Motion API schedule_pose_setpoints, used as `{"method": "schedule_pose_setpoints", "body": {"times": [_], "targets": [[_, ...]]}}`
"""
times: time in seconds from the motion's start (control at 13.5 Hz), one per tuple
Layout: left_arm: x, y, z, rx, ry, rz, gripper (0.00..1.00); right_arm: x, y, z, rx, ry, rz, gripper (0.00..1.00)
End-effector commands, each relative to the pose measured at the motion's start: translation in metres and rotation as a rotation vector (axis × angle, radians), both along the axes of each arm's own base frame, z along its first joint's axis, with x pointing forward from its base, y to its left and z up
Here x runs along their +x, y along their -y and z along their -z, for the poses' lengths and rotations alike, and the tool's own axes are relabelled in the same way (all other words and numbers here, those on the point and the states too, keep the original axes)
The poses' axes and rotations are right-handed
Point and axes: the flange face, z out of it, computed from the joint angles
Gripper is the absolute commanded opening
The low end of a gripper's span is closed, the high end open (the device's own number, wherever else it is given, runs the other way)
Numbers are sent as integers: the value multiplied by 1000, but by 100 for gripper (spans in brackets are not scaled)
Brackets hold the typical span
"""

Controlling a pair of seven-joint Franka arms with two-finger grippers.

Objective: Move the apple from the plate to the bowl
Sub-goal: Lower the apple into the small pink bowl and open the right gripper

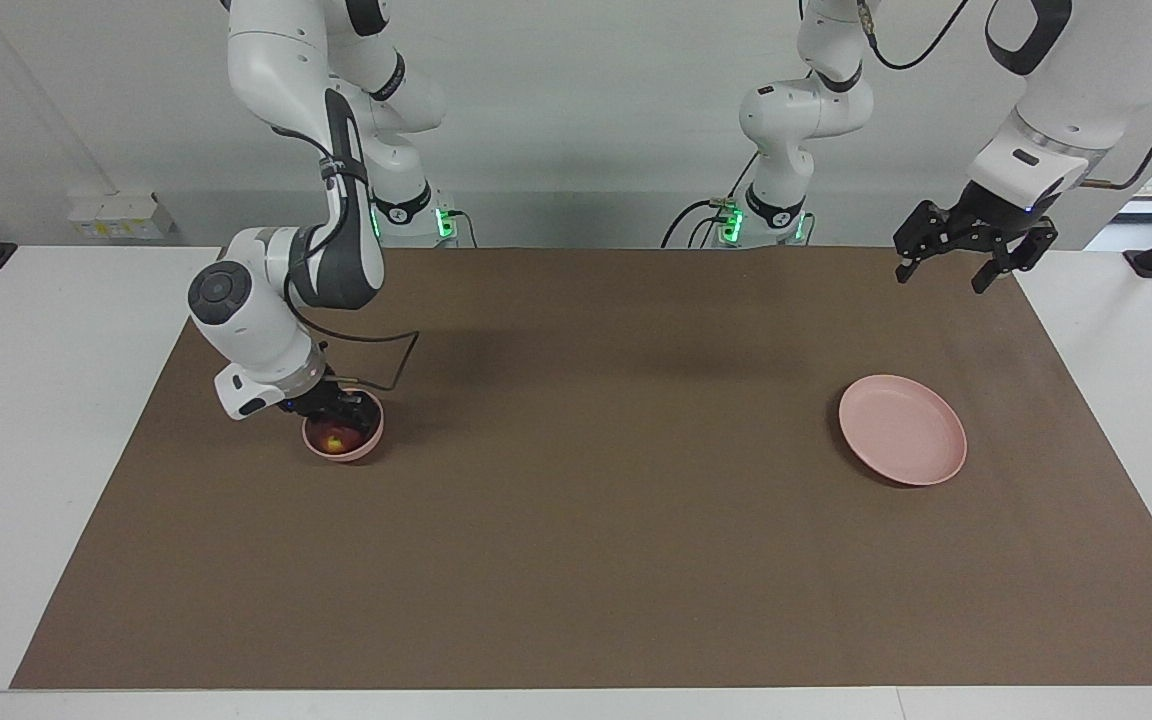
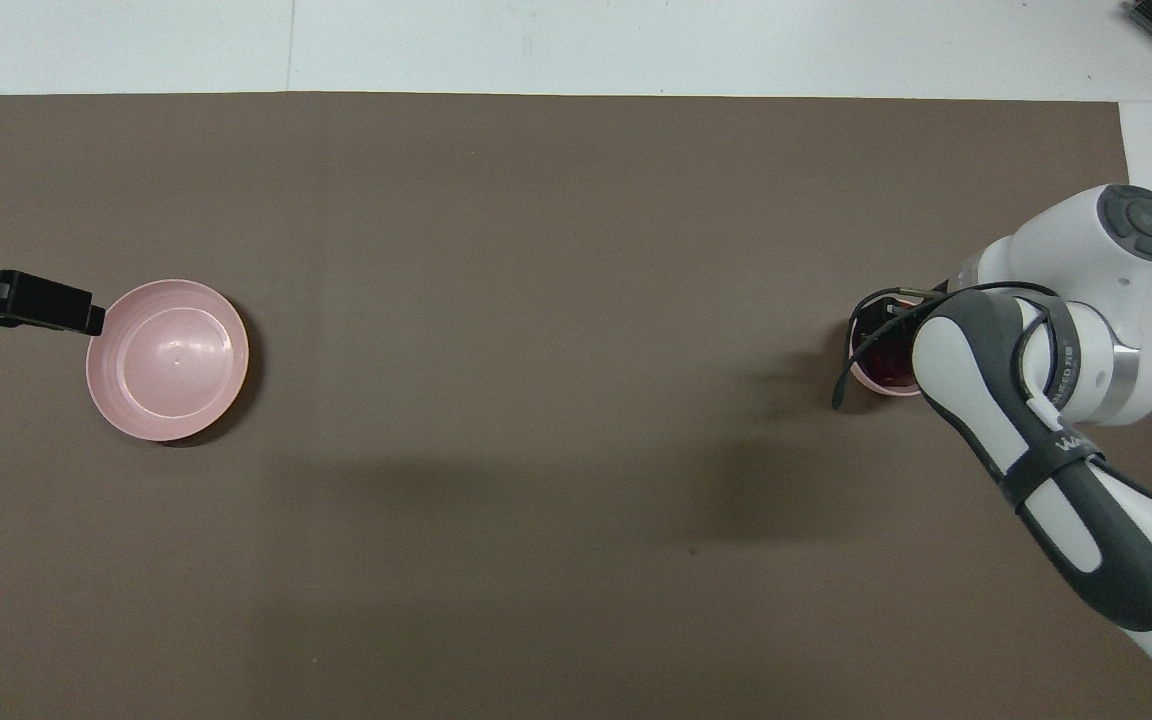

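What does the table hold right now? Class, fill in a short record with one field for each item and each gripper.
apple: in the bowl
bowl: on the brown mat, toward the right arm's end
plate: empty, on the mat toward the left arm's end
right gripper: down at the bowl, over the apple
left gripper: open, raised in the air, holding nothing

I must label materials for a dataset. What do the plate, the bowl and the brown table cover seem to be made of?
Plate: probably plastic or melamine, smooth pale pink with a soft sheen and faint highlights. Bowl: the same look, likely a matching set. Brown mat: matte, no glare, flat with straight edges; possibly paper, card or felt, which cannot be told.
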Motion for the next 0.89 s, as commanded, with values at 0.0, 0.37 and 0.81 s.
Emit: {"method": "schedule_pose_setpoints", "body": {"times": [0.0,0.37,0.81], "targets": [[-10,10,-17,22,-12,16,100,5,0,-14,-11,22,-11,100],[-11,-13,-28,22,-8,-26,100,0,4,-116,-41,100,-40,100],[-27,-8,-42,60,22,-12,100,-39,0,-258,-109,107,-85,100]]}}
